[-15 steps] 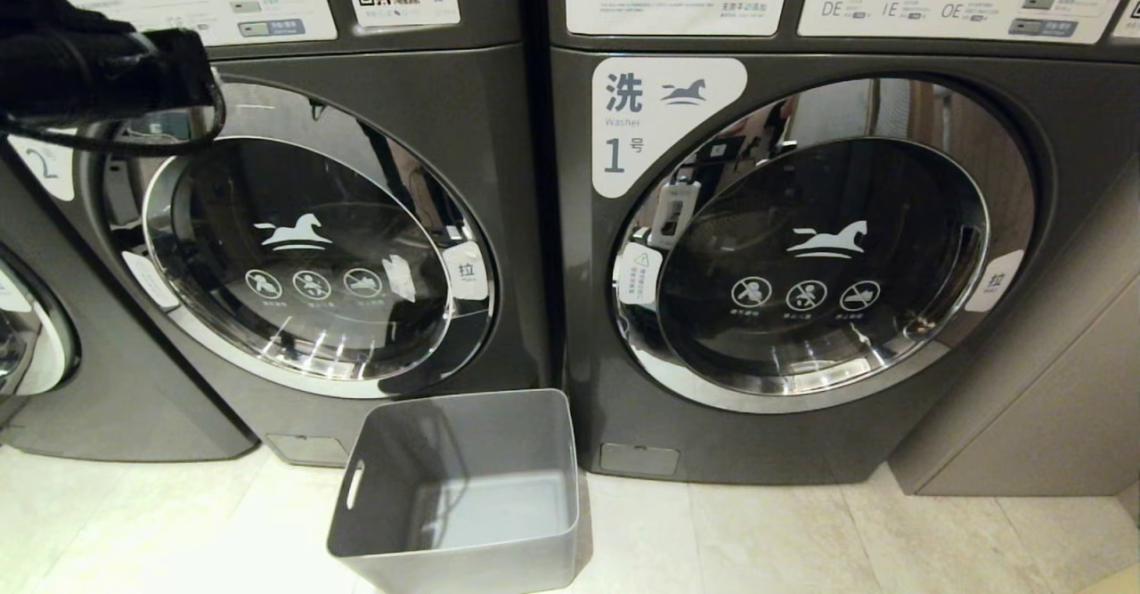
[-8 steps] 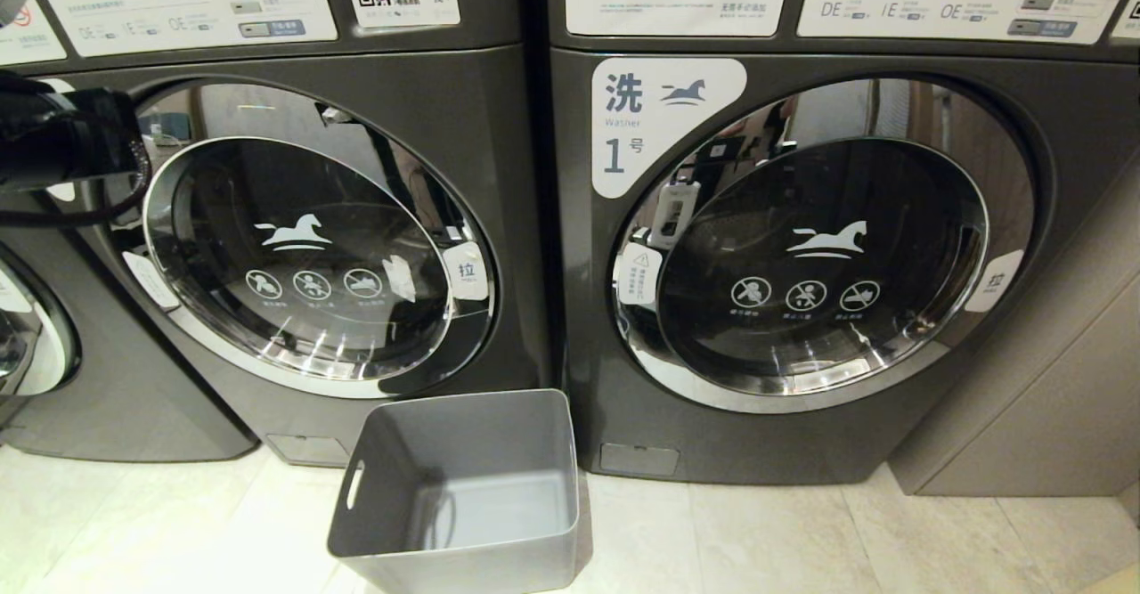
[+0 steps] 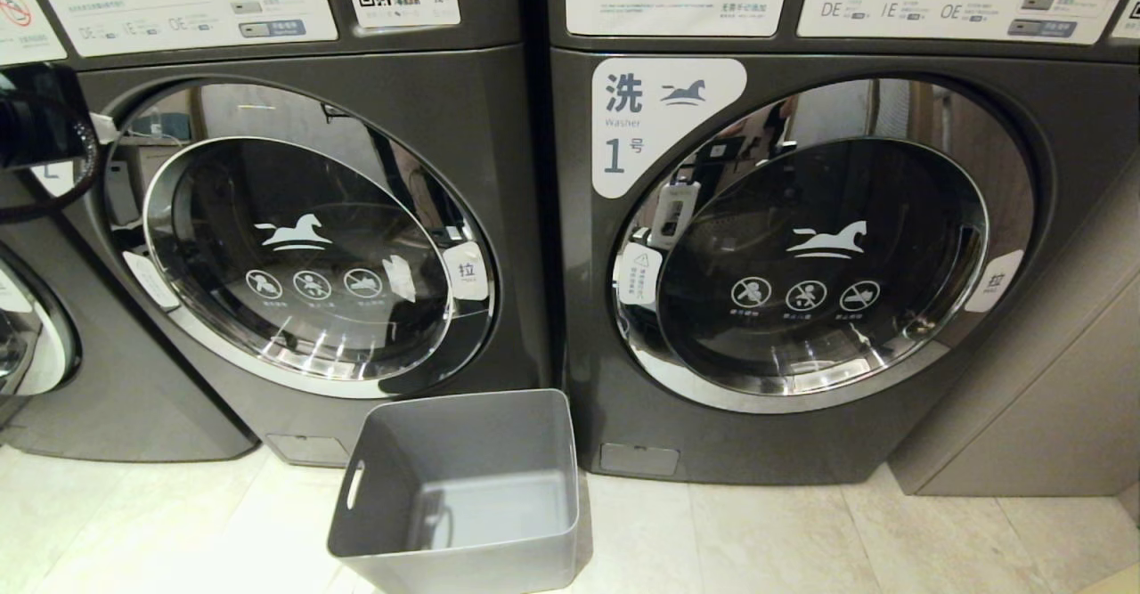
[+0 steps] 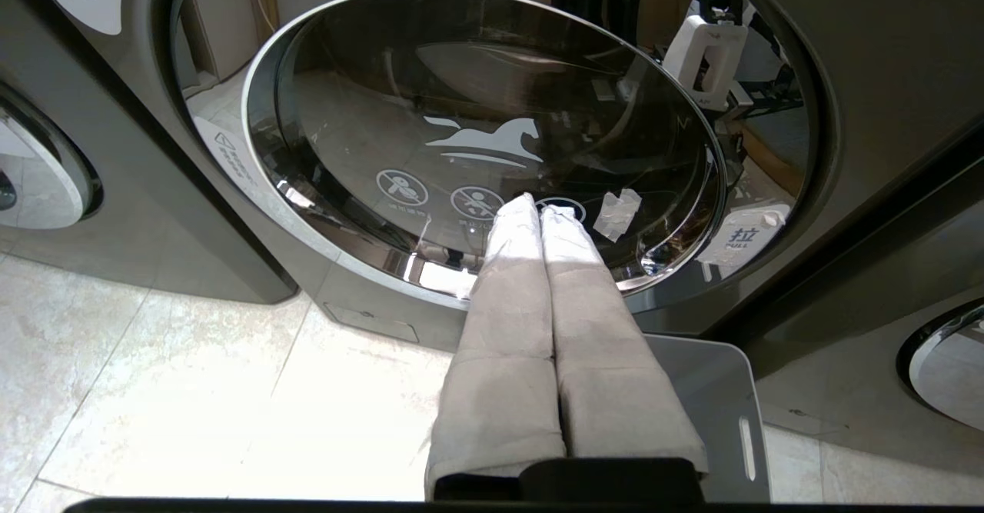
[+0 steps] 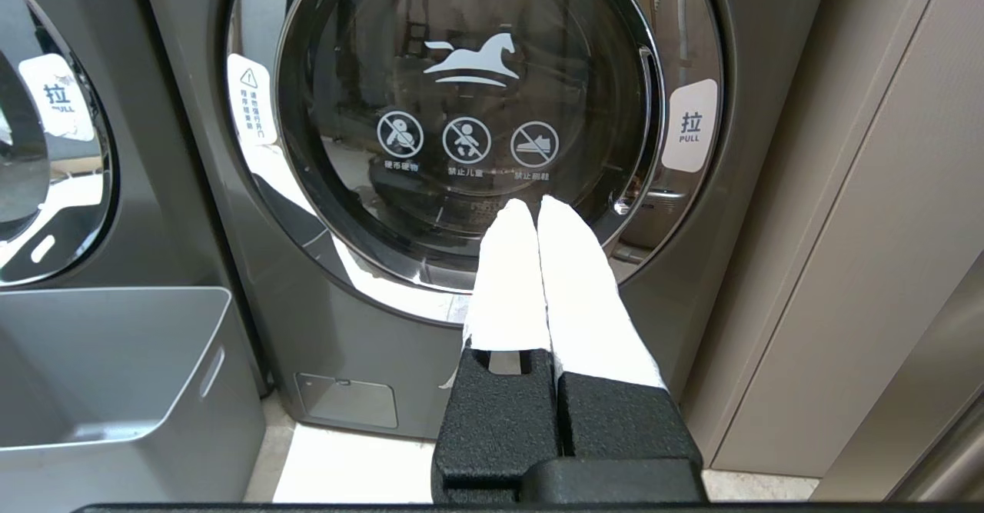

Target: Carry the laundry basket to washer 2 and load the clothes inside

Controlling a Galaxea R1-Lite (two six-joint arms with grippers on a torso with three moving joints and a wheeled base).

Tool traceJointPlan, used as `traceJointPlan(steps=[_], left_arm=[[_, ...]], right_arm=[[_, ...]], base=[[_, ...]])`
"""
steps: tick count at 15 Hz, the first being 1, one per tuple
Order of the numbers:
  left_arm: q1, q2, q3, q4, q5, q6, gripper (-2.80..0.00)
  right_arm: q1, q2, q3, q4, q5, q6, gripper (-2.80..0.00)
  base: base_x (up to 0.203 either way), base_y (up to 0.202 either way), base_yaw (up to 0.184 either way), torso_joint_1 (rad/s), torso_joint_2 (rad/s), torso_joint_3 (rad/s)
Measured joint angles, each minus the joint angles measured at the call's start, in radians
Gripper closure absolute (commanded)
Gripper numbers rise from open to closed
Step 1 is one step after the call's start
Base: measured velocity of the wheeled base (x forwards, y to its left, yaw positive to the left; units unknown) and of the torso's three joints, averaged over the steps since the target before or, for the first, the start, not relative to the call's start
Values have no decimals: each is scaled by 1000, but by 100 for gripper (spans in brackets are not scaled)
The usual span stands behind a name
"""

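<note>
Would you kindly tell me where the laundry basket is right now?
In the head view, the laundry basket stands on the floor, low centre, before the seam between washer 2 and washer 1.

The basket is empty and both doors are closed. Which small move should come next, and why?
Probably pull the left gripper away from the washer 2 door and park it: the laundry basket is empty, the door is closed, and the gripper holds nothing.

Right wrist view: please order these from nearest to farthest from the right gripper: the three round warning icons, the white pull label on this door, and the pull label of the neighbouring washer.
From the right gripper:
1. three round warning icons, on the glass straight ahead of the fingertips.
2. white pull label, on the same door's rim, to one side.
3. neighbouring washer's pull label, on the next machine, opposite side.
</note>
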Motion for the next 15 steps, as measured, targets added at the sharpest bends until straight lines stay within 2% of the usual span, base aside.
traceJointPlan(steps=[6,10,15], left_arm=[[0,-17,17,-2,-1,1,0],[0,-14,-3,-42,-9,-6,0],[-13,103,-143,-196,-102,-46,0]], right_arm=[[0,0,0,0,0,0,0],[0,0,0,0,0,0,0],[0,0,0,0,0,0,0]], base=[[0,0,0,0,0,0],[0,0,0,0,0,0],[0,0,0,0,0,0]])
